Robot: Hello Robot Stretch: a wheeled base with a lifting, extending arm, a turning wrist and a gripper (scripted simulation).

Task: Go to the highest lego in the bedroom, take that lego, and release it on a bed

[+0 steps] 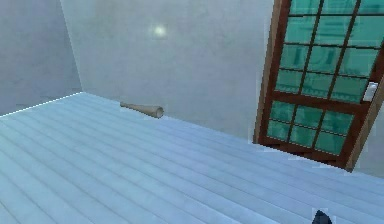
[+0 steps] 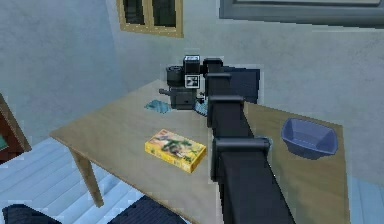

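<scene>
A dark arm [image 2: 240,150] reaches across a wooden table [image 2: 110,130], hiding part of its top. The gripper [image 2: 178,88] is near the far edge, by a pale-blue item [image 2: 155,103] too small to identify; whether it holds anything cannot be told. The yellow lego box [image 2: 176,151] lies flat on the table just beside the arm, on the arm side view's left. A blue bowl [image 2: 308,138] sits on the other side.

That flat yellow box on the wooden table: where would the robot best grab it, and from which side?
Probably from above, across its shorter span. The yellow box lies flat on the table with thin side walls, so a top-down grip on the two long edges looks easiest.
</scene>
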